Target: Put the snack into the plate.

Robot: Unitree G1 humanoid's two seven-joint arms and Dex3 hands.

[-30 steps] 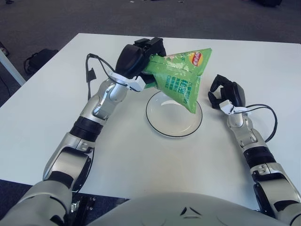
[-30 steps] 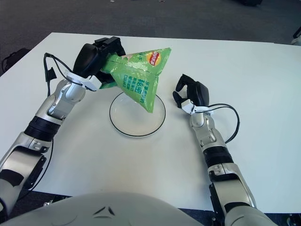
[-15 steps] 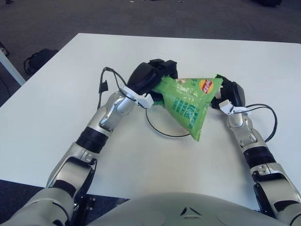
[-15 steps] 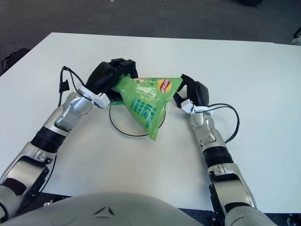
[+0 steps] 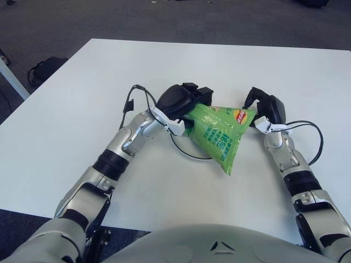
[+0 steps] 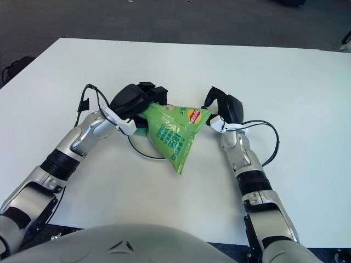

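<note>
I have the left hand (image 5: 189,101) clamped on the top corner of the green foil snack bag (image 5: 219,134), which lies over the round white plate with a dark rim (image 5: 184,152), its tip past the near rim. It looks light, crinkly and slippery; the sealed corner is the best hold. The right hand (image 5: 267,108) shows beside the bag's right corner; I cannot tell its fingers' state.

The left hand (image 5: 189,104) has lowered the snack bag (image 5: 219,134), apparently onto the plate (image 5: 184,150).

Bright even overhead light; soft shadows under arms; white table (image 5: 66,126) slightly glary; sharp focus.
</note>
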